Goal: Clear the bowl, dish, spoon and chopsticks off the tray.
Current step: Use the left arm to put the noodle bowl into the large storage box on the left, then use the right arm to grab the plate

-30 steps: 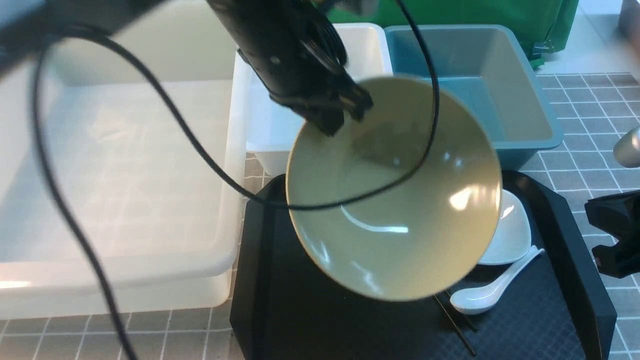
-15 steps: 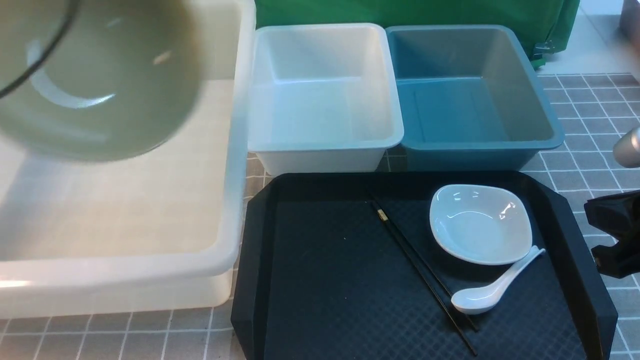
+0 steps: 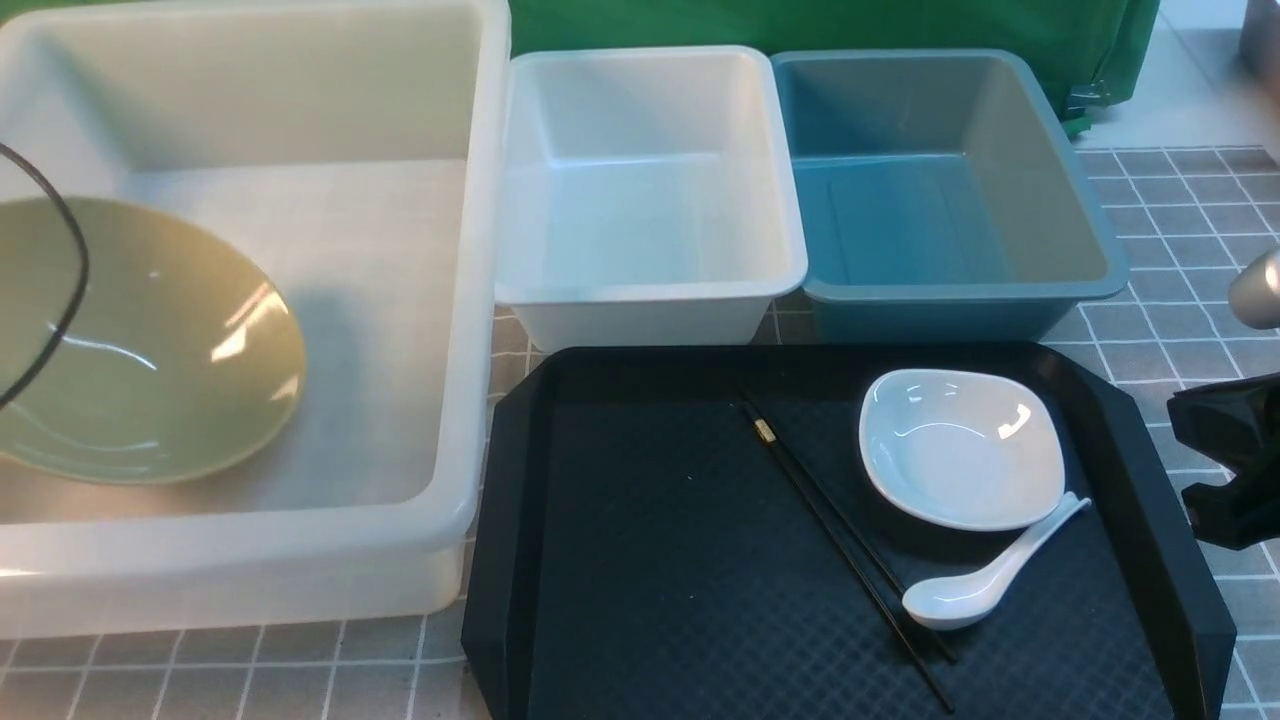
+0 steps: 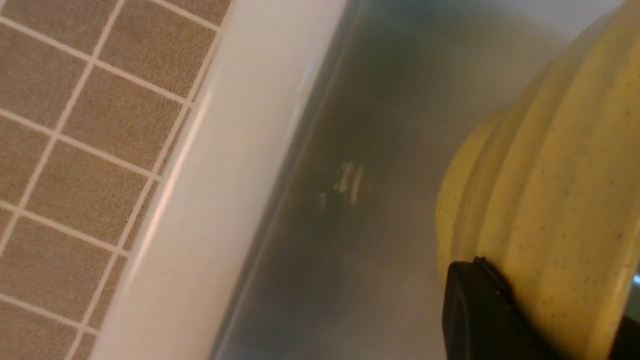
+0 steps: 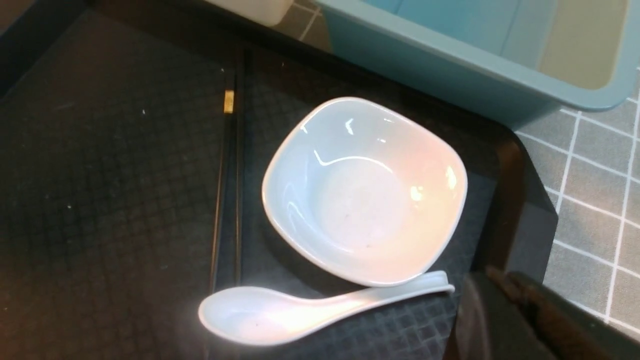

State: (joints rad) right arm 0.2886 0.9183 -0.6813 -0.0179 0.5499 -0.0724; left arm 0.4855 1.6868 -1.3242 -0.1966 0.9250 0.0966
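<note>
A glossy olive bowl [image 3: 140, 340], hard, slippery and likely breakable, tilts inside a large white bin [image 3: 470, 300], left gripper [image 4: 545, 330] pinching its thin rim; right gripper [image 3: 1200, 462] clenched empty.

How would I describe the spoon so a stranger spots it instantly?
Find the big black tray. On its right side sits a small white dish; the spoon lies along the dish's near edge. It's the only white piece with a handle.
</note>
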